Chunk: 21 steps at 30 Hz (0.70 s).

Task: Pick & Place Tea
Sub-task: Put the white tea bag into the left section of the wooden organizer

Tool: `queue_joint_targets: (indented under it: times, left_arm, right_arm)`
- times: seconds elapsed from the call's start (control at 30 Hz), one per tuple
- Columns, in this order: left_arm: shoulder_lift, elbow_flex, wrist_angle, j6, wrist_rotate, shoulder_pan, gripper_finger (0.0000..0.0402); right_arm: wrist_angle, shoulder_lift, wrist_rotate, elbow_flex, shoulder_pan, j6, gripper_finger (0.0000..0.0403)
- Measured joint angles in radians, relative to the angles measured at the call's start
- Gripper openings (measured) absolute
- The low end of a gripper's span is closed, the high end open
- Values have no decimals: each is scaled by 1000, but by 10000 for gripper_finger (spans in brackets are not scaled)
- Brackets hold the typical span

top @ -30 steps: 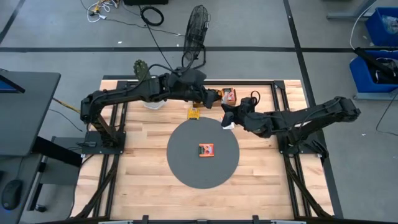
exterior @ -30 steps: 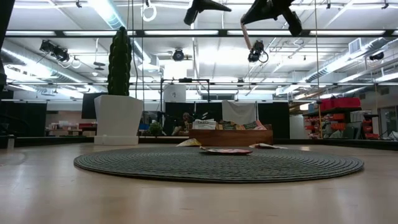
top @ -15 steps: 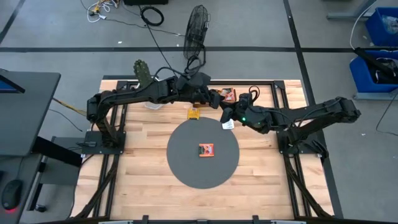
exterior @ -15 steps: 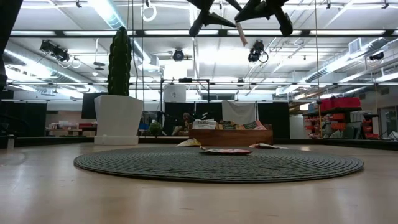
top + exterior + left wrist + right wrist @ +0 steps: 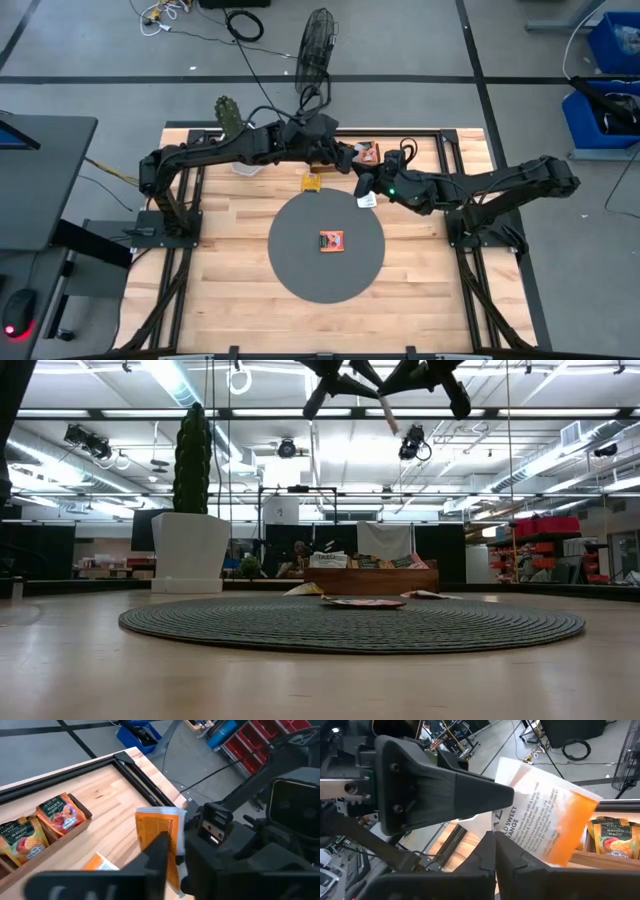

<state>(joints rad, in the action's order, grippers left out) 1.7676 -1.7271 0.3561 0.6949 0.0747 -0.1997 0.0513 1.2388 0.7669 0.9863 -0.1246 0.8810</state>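
One white-and-orange tea sachet (image 5: 545, 820) is high above the table between my two grippers, also seen edge-on as the sachet (image 5: 157, 825) and as the sachet (image 5: 366, 200). My right gripper (image 5: 492, 842) is shut on it. My left gripper (image 5: 172, 845) reaches in from the table's left and is closing on the same sachet. More sachets stand in the brown wooden tray (image 5: 368, 152) at the far edge. One sachet (image 5: 331, 241) lies flat on the round mat, another (image 5: 312, 182) on the wood near the tray. My left gripper has the sachet's side facing the table's left between its fingers. One finger (image 5: 157, 852) lies over the orange face (image 5: 165, 832); the other is hidden behind the paper. It comes nearly level from the table's left. My right gripper pinches one edge of the sachet (image 5: 520, 845) between its two fingers, coming from the table's right. The sachet sticks out beyond the fingertips, tilted and lifted clear of the table.
A dark round mat (image 5: 300, 270) covers the table's middle. A white pot with a cactus (image 5: 190, 550) stands at the far left. Black rails (image 5: 145, 785) run along the table's far edge. Both arms (image 5: 340, 375) stay high above the mat.
My left gripper has moved a little toward the table's right edge and slightly down, up to the sachet in my right gripper. The sachet has stayed aloft in about the same place.
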Motion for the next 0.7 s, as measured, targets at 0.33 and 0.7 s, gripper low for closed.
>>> queue_joint_targets:
  times: [0.33,0.7]
  left_arm:
    - [0,0,10,-104,-12,1,4]
    - [-4,0,159,-414,-106,-67,2]
  right_arm:
    - [13,-3,-51,0,0,-9,21]
    - [45,-120,-289,0,-13,-162,120]
